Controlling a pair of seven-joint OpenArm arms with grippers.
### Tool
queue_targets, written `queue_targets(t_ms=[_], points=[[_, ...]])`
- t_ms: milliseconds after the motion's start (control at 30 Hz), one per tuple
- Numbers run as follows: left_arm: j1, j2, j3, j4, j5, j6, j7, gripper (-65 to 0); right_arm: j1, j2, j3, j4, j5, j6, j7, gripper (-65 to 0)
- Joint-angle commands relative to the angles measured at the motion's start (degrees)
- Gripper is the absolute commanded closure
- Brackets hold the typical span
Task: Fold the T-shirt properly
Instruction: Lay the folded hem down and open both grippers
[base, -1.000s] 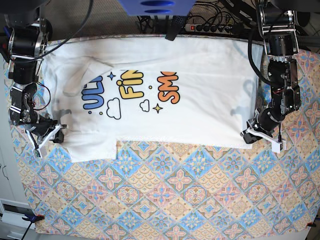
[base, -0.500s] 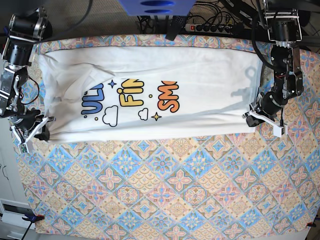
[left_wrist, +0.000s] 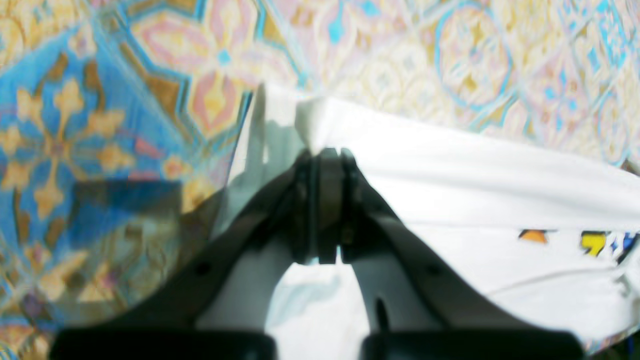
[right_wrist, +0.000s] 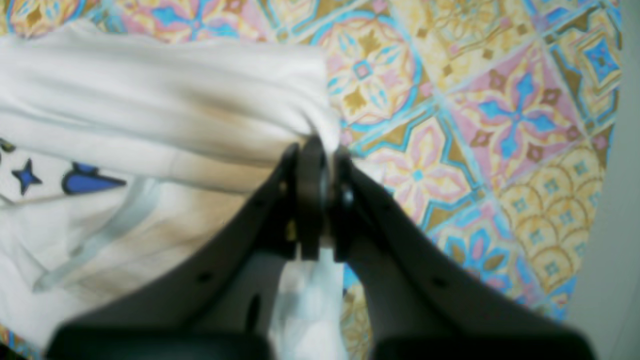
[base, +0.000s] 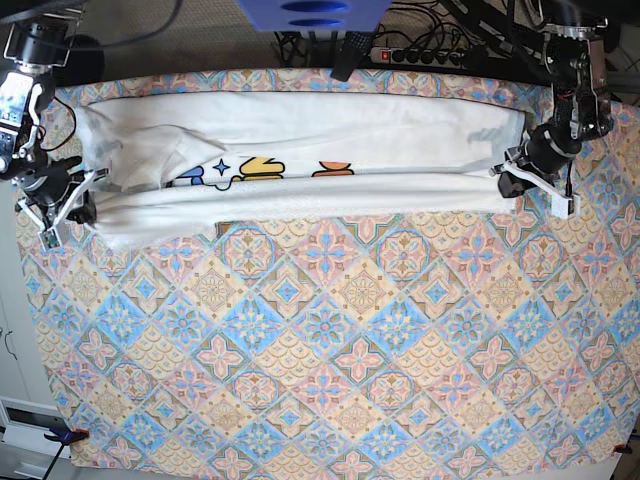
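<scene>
Pincers clamp shut on cloth: left pincer and right pincer each pinch a corner of the soft white cotton T-shirt with its colourful print, stretched across the far edge of the patterned tile-print surface. Judged best: carry both corners evenly, keeping the limp fold taut and straight.

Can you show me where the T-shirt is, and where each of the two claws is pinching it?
T-shirt (base: 330, 128): base view, on the plain white cloth above the print.
left gripper (left_wrist: 324, 152): left wrist view, at the fingertips shut on the shirt's corner.
right gripper (right_wrist: 316, 145): right wrist view, at the fingertips shut on the shirt's edge.
</scene>
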Motion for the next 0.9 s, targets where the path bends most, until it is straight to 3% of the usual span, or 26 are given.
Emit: queue_targets(t_ms=[0,333,400,567,733,867], points=[[0.32,-1.03,-0.62,0.92,-0.09,-0.04,-0.91,0.0,-0.31,1.33,0.63,0.95,0.43,-0.16,0.84,-0.3],[2.69,-1.03,-0.09,0.66,0.17,-0.04,-0.47,-0.1,-2.86,1.24,0.11,0.6,0.08,-0.16,0.48,-2.3],[2.78,-1.03,-0.09,0.66,0.17,0.05,-0.38,-3.7,-3.65,1.24,0.02,0.77,-0.01,-0.16,-0.04,-6.8],[3.57,-1.03,-0.09,0.66,0.08,0.05,-0.38,-20.8,-3.83,1.15,0.63,1.13,-0.01,-0.34,-2.86,-23.1],[4.63,-1.03,-0.35,0.83,-0.27,0.05,-0.38,-36.6,-3.92,-0.08,4.77,1.74,0.34,-0.34,-2.59,-24.6],[5.33,-1.03,-0.53,0.92,-0.36,0.05,-0.38,-41.3,-3.92,-3.51,9.78,7.28,-0.01,-0.34,-2.86,-25.0]])
